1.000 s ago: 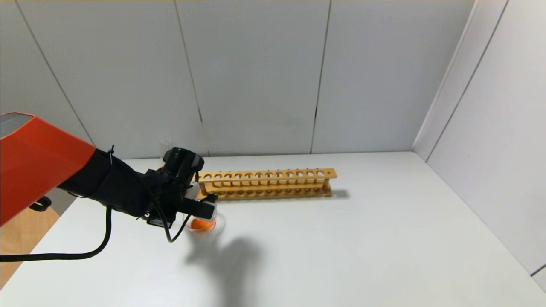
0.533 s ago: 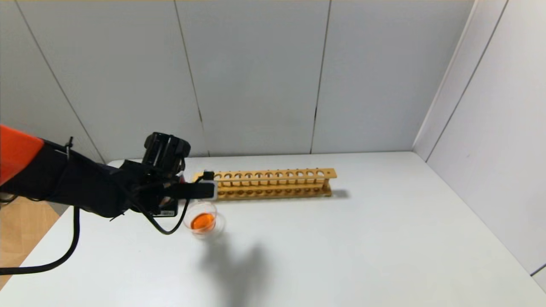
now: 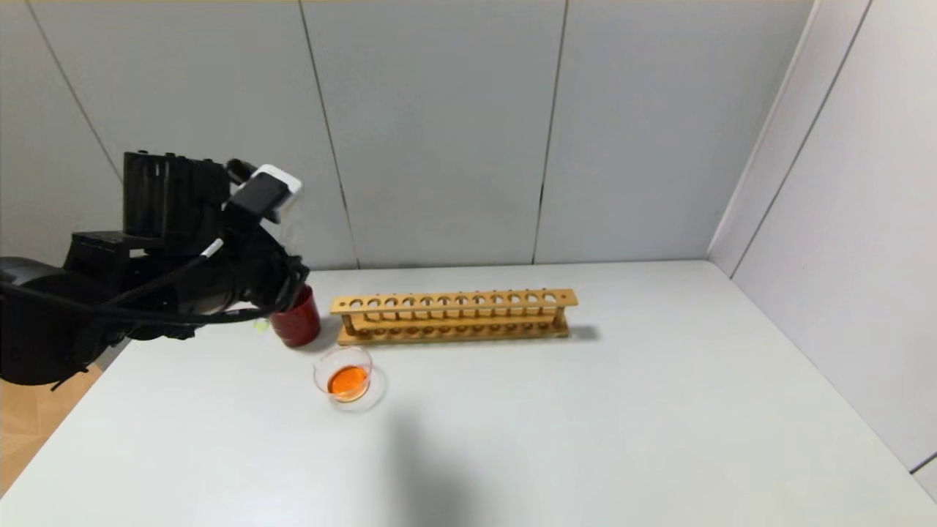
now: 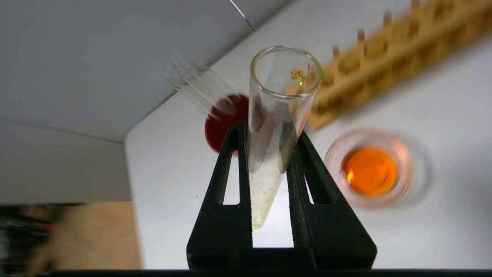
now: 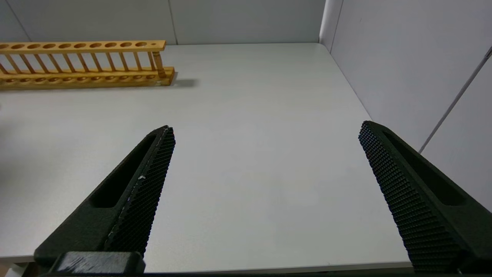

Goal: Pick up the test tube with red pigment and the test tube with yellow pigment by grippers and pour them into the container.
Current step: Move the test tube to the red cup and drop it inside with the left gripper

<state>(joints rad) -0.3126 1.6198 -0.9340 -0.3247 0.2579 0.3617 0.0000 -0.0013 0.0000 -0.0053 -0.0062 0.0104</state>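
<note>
My left gripper (image 3: 265,189) is raised above the table's back left, over the dark red cup. In the left wrist view it (image 4: 269,130) is shut on the test tube with yellow pigment (image 4: 265,181), which holds only a faint yellow film and a yellow drop near its mouth. The container (image 3: 348,380), a low glass dish, holds orange liquid and stands in front of the rack's left end; it also shows in the left wrist view (image 4: 369,171). I cannot make out the test tube with red pigment. My right gripper (image 5: 265,161) is open and empty over the table's front right.
A dark red cup (image 3: 296,319) stands behind the dish, left of the long wooden tube rack (image 3: 454,315), whose holes look empty. Blurred clear tubes (image 4: 194,87) stick out of the cup. Grey walls close the back and right sides.
My left gripper has lifted off the dish and swung back, left and up with the tube. The dish and the red cup have come into full view.
</note>
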